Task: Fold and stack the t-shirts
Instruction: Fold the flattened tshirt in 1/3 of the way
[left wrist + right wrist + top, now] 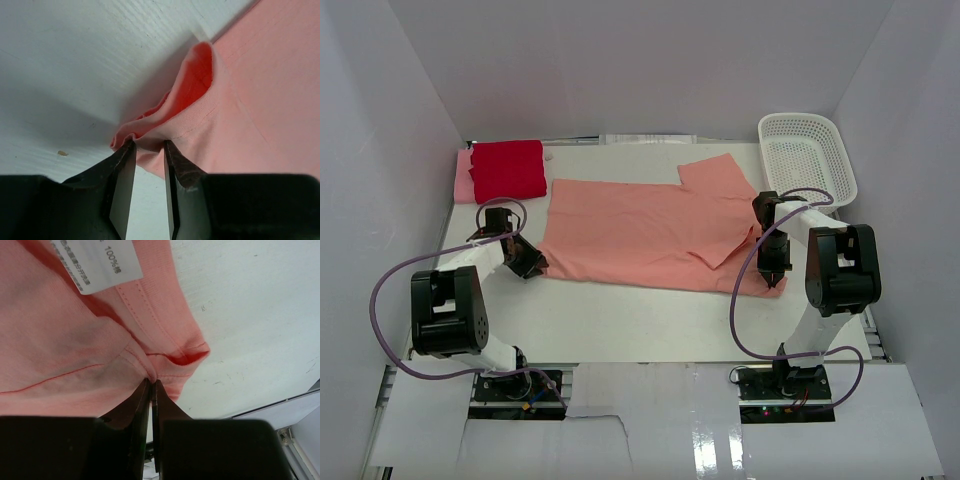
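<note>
Left claw point(150, 145) is closing on the bunched near-left corner of the coral t-shirt point(640, 235), while right claw point(151, 381) clamps tight on a seam near the label point(100, 262). The shirt lies spread mid-table point(620, 320). Soft and light, it would likely sag, so stitched hems look the surest hold. Beyond sits a folded red shirt point(507, 168).

Bright, even overhead light, soft shadows; wrist views blur at the dark near jaws.

Left arm point(448, 310), right arm point(840, 270): white links, black joint housings. Purple cable point(377, 300) loops from each base at table point(650, 320) near edge. Fingers point(120, 190) black, tapered.
</note>
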Available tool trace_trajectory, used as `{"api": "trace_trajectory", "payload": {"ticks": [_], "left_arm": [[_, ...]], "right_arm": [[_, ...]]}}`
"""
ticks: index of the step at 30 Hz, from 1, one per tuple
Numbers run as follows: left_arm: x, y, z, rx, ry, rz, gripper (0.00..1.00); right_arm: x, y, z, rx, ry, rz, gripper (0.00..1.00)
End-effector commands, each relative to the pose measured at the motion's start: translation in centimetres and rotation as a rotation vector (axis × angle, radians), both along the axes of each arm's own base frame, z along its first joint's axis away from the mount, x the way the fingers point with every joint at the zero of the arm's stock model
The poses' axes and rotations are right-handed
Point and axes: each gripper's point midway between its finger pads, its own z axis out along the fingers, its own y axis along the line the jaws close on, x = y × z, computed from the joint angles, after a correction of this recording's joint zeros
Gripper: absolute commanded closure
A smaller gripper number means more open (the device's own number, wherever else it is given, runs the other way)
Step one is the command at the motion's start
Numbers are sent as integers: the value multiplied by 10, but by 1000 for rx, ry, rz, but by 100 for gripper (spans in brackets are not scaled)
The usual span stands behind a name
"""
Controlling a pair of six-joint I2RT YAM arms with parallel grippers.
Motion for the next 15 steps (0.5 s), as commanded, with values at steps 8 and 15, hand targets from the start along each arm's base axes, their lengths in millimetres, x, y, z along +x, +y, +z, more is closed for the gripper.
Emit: {"api": "trace_trajectory", "payload": {"ticks": [8,15], "left_arm": [[-3,16,-17,107,56,26,85],[-11,32,-15,191,88,52,97]], "right_arm": [[7,-17,13,-98,-25,-11,92],[6,-30,17,-186,-19,-21,92]]}}
